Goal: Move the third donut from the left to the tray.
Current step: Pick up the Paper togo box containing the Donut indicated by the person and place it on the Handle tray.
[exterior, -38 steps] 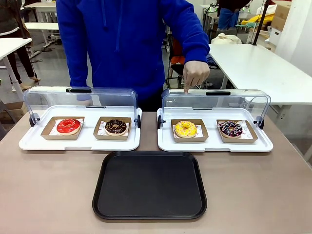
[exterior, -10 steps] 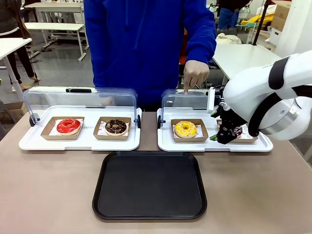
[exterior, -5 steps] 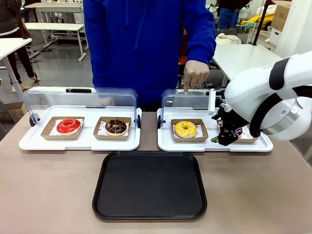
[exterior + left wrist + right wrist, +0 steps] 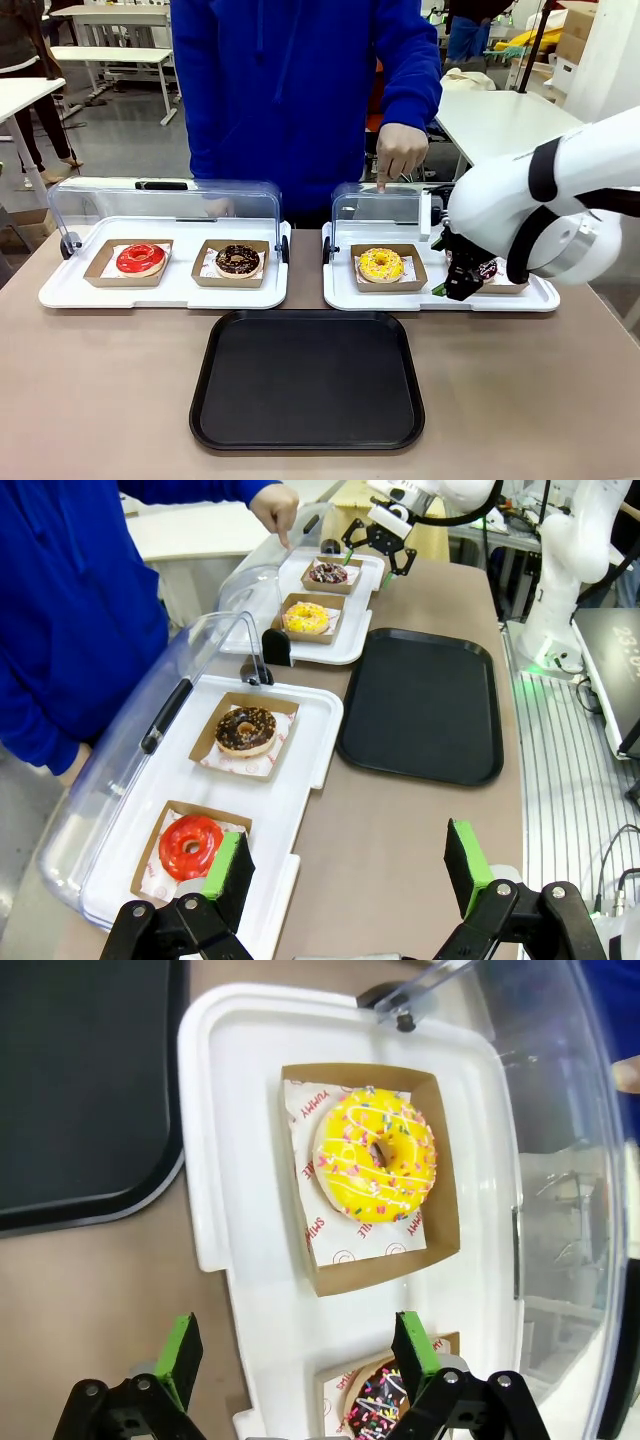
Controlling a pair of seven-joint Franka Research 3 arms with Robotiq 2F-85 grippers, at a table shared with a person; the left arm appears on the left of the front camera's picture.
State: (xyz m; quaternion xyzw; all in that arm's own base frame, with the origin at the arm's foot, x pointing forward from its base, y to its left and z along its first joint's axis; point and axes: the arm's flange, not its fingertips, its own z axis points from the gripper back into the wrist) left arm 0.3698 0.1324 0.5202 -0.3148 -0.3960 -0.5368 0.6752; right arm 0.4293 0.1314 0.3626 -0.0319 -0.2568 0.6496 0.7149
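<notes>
Edged left since a moment ago: right gripper (image 4: 452,282), jaws spread and empty, just right of the yellow-iced donut (image 4: 381,264); left gripper (image 4: 345,872) spread too, well apart.

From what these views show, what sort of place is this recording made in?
Probably a robotics lab or workshop staged as a bakery counter. Donuts sit in white display trays with clear lids on a brown table, white work tables stand behind the person, and another robot arm stands beside the table.

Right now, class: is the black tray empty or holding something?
Empty. The tray shows only bare black surface; the yellow donut sits in its cardboard holder on the white display tray.
</notes>
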